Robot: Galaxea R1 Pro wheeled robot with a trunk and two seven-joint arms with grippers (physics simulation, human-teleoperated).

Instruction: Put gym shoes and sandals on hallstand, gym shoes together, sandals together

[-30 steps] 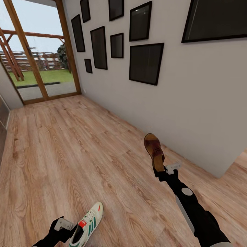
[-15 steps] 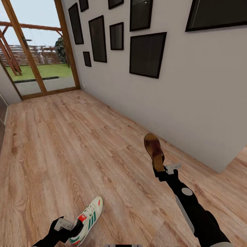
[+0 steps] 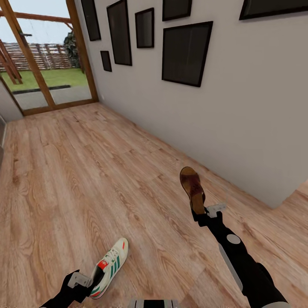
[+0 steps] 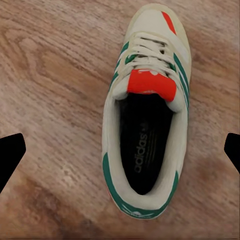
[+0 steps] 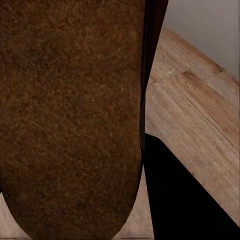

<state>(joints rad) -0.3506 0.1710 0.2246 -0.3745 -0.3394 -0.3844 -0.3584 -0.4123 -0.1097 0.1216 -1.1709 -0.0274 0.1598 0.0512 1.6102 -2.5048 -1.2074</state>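
Observation:
One gym shoe [image 3: 109, 268], cream with green stripes and a red tongue, lies on the corridor floor [image 3: 85, 179] just ahead of my left gripper [image 3: 87, 284]. In the left wrist view the gym shoe [image 4: 147, 110] sits below and between the wide-apart black fingertips [image 4: 11, 154], so the left gripper [image 4: 120, 150] is open and apart from it. My right gripper [image 3: 199, 213] is shut on the heel end of a dark-brown sandal [image 3: 191, 185], held above the floor with its toe pointing away. That sandal [image 5: 70, 115] fills the right wrist view. The hallstand is out of view.
A white wall [image 3: 239, 128] with several dark picture frames [image 3: 186, 53] runs along the right and ends at a corner [image 3: 273, 207]. A wood-framed glass door [image 3: 47, 81] closes the far end. Open wood floor stretches ahead and to the left.
The camera has moved: wall, frames and floor slid upward in the picture. The gym shoe moved with the floor and now lies a little further from my left gripper. The right gripper still holds the sandal.

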